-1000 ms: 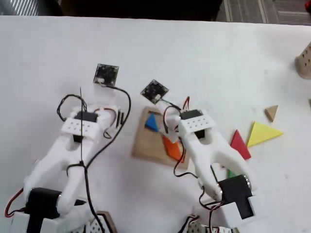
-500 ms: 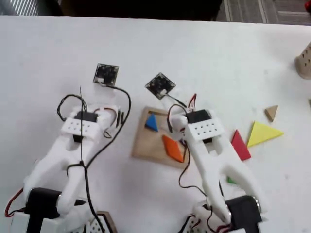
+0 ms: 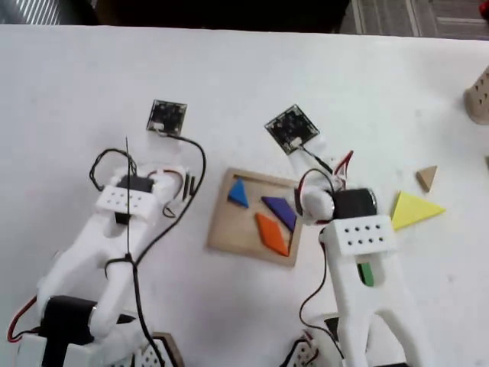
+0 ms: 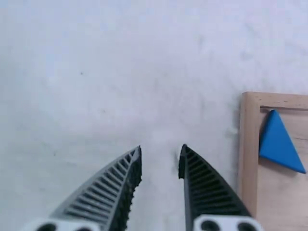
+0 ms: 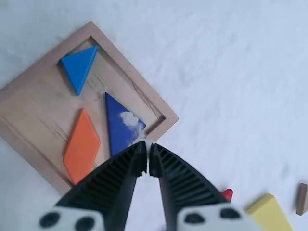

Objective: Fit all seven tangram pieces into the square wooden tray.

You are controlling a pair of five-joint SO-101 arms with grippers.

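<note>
My left gripper [image 4: 160, 147] hangs over the bare table [image 4: 96, 72] with its fingers parted and nothing between them, just left of the wooden tray [image 3: 220, 229], which sits mid-frame in the high view. My right gripper [image 5: 147, 144] is clenched tip to tip on nothing, at the tray's right edge. Inside the tray lie a blue triangle [image 3: 238, 193], a purple piece [image 3: 280, 212] and an orange parallelogram [image 3: 272, 233], all apart. Further right on the table are a yellow triangle [image 3: 415, 209] and a small tan triangle [image 3: 426, 177]; a green piece [image 3: 367, 273] peeks out beneath my right arm

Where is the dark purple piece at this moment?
In the high view the dark purple piece lies inside the wooden tray, toward its right side, just beside the orange piece and to the right of the blue triangle.
</note>
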